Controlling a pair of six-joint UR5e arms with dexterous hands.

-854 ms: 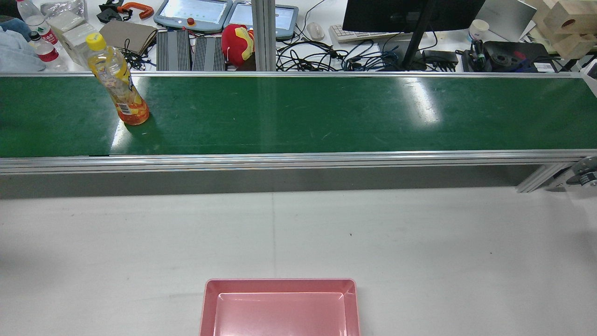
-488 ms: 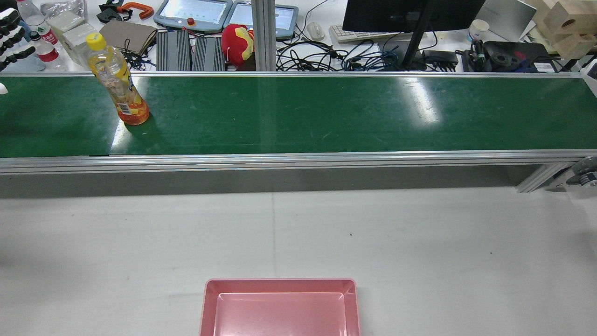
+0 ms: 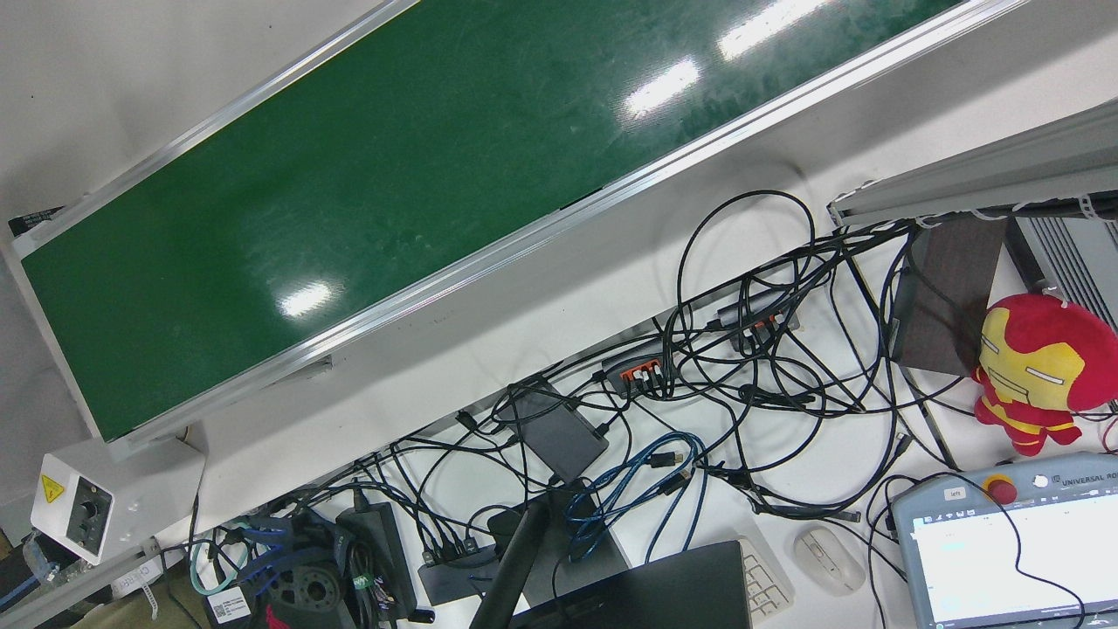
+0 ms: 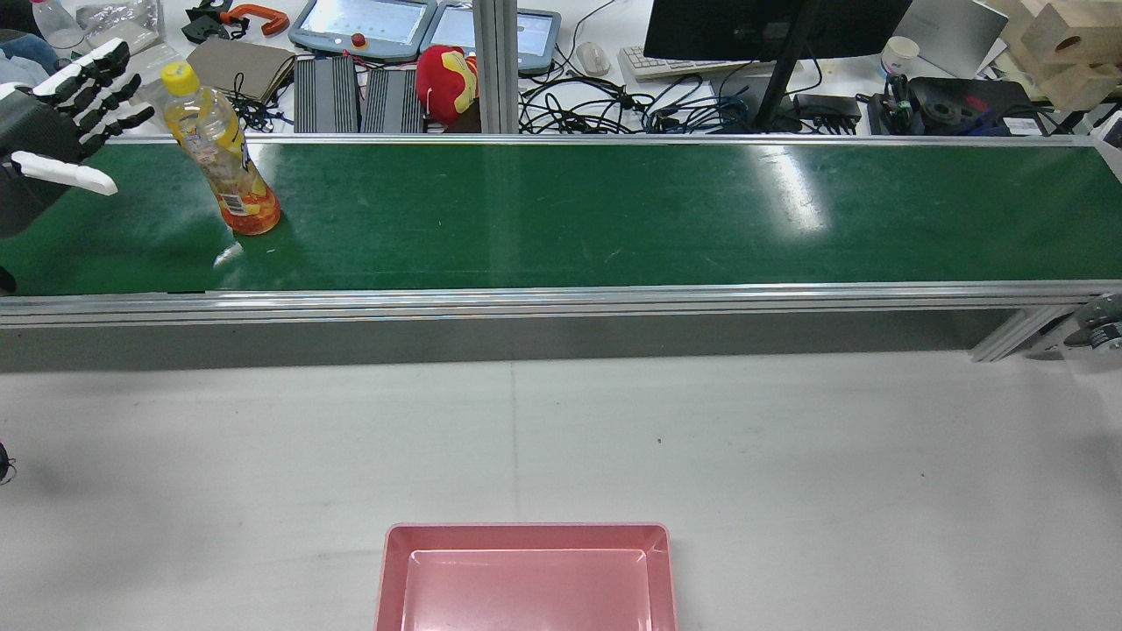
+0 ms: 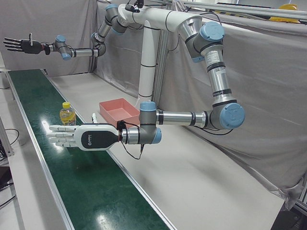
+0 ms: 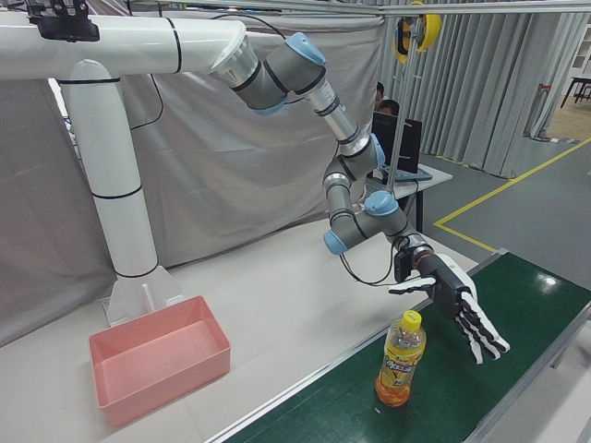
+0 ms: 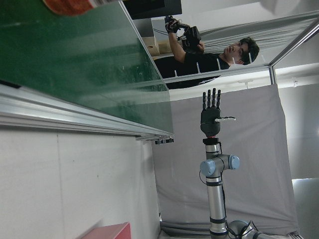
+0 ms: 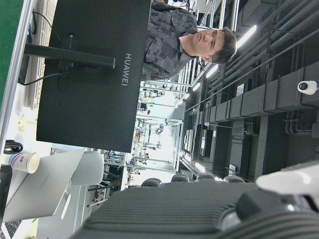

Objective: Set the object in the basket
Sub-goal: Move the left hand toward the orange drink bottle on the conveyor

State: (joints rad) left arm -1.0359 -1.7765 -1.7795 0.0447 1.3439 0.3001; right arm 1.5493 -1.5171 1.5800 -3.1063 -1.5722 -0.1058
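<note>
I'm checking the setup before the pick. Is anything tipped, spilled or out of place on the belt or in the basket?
Nothing stands out. The bottle stands upright on the green belt, cap on, no spill visible. The pink basket sits square and empty on the white table. The left hand is open beside the bottle, not touching it.

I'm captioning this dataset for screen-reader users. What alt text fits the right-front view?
The robot's left hand, open with fingers spread, hovers beside a yellow-capped orange drink bottle standing upright on a green conveyor belt. To the view's left, an empty pink basket sits on the white table.
</note>
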